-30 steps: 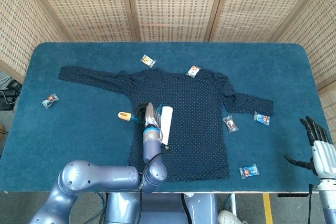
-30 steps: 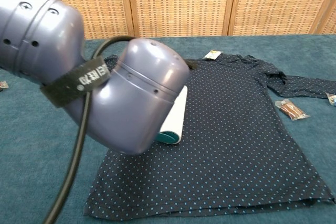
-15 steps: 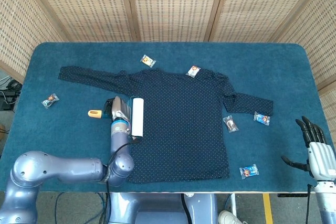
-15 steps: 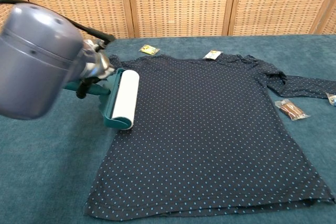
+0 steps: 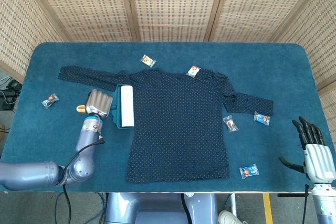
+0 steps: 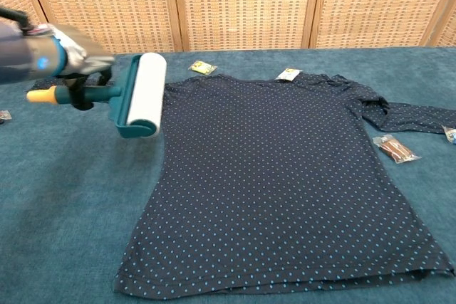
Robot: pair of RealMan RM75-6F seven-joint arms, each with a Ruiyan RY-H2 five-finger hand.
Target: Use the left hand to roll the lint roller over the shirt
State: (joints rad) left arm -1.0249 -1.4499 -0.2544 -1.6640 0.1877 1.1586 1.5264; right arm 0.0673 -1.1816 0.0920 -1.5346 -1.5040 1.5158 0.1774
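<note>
Left hand (image 5: 98,103) clamped on the lint roller (image 5: 125,106) at the shirt's (image 5: 178,124) left edge; right hand (image 5: 315,153), lower right, fingers apart.

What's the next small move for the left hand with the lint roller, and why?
Probably lower it onto the table left of the shirt and let go: the left hand has lifted the lint roller and moved it left to the polka-dot shirt's left edge, so the rolling seems done.

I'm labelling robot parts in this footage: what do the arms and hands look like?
The left arm is glossy blue-grey with rounded joints and a black cable alongside. The left hand is silver-grey. The right hand has black fingers on a pale grey palm.
</note>
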